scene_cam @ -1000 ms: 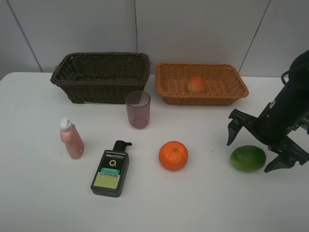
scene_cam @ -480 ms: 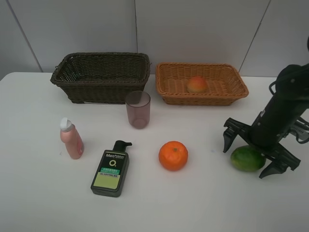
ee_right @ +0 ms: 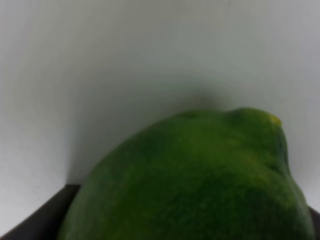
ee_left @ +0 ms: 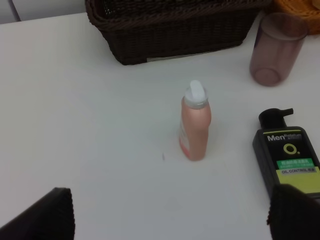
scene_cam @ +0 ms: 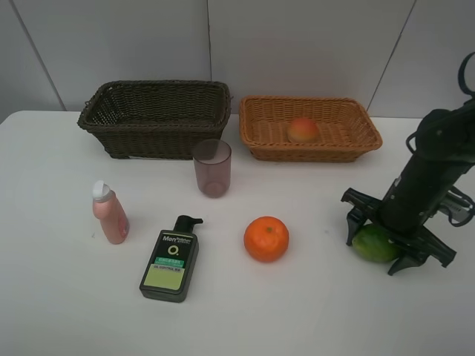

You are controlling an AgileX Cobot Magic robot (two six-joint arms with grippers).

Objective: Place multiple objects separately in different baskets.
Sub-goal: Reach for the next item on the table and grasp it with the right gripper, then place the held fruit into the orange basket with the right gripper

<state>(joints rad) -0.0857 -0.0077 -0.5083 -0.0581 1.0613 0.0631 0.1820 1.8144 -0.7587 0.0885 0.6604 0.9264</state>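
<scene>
Your surface (scene_cam: pixel 59 311) shows only its back edge, at 12 o'clock behind the baskets. The dark brown basket (scene_cam: pixel 156 137) sits at 11 o'clock and the tan basket (scene_cam: pixel 326 154) at 1 o'clock.

The right end effector (scene_cam: pixel 370 255) is spread and low, its fingers straddling the green fruit (scene_cam: pixel 373 243) at 4 o'clock on the surface. The left end effector (ee_left: pixel 172 215) is spread too, holding nothing.

That fruit is round and smooth. If you close off-centre, I judge it could squirt out and roll. If you lift too little, it could clip the tan rim.

The lane from 4 to 1 o'clock looks open. The orange (scene_cam: pixel 266 239) at 6 o'clock is well apart, and the peach-like fruit (scene_cam: pixel 303 130) lies mid-basket, with room either side.
</scene>
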